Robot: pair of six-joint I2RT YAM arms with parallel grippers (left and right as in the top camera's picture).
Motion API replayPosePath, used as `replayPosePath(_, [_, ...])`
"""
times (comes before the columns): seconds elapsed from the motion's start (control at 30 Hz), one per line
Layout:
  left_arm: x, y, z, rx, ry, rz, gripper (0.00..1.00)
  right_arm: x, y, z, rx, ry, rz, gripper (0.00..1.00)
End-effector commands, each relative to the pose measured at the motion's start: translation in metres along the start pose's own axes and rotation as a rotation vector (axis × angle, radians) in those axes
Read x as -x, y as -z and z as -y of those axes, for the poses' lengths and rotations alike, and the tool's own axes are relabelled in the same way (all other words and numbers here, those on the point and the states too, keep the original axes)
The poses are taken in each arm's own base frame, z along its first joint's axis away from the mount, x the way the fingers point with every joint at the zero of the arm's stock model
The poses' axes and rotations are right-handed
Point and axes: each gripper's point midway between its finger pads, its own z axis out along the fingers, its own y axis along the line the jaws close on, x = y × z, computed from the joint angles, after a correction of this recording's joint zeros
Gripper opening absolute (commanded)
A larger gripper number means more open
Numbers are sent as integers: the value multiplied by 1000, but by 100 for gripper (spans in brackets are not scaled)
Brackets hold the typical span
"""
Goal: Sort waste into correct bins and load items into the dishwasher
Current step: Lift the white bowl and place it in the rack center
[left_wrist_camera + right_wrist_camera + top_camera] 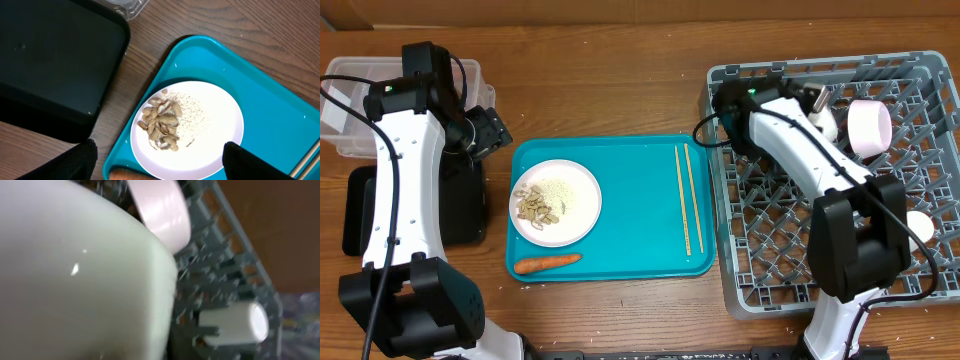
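Note:
A white plate (pixel 575 200) with peanut shells (pixel 535 205) lies on the teal tray (pixel 630 180), with a carrot (pixel 547 263) in front and a pair of chopsticks (pixel 687 198) at the right. My left gripper (pixel 495 132) is open and empty above the tray's left edge. In the left wrist view its fingers (pixel 159 147) straddle the plate (pixel 210 120), the shells (pixel 162 122) and the carrot's tip (pixel 125 175). My right gripper (pixel 817 105) is over the grey dish rack (pixel 780 240), shut on a white cup (pixel 826 123) that fills the right wrist view (pixel 75 280); its fingers are hidden.
A pink cup (pixel 868 127) (pixel 162 207) and another white cup (pixel 918 225) (pixel 235 325) sit in the rack. A black bin (pixel 470 200) (pixel 50 65) stands left of the tray. A clear plastic container (pixel 350 100) is behind it.

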Motion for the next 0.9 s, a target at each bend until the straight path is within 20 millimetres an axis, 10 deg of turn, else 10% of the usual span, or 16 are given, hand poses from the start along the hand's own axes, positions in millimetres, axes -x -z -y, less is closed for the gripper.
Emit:
replayPosePath(0.0, [2, 5, 2, -15, -24, 10, 82, -30, 3, -20, 107, 6, -163, 30])
replayPosePath(0.23, [4, 5, 2, -18, -24, 16, 82, -44, 13, -21, 167, 3, -261, 66])
replayPosePath(0.5, [3, 5, 2, -16, -24, 13, 82, 17, 71, 26, 373, -218, -151, 100])
replayPosePath(0.7, [3, 5, 2, -17, -25, 13, 83, 53, 139, 32, 770, -71, -27, 100])
replayPosePath(0.87, [3, 5, 2, -17, -25, 12, 83, 31, 201, -1, 1183, 153, -79, 100])
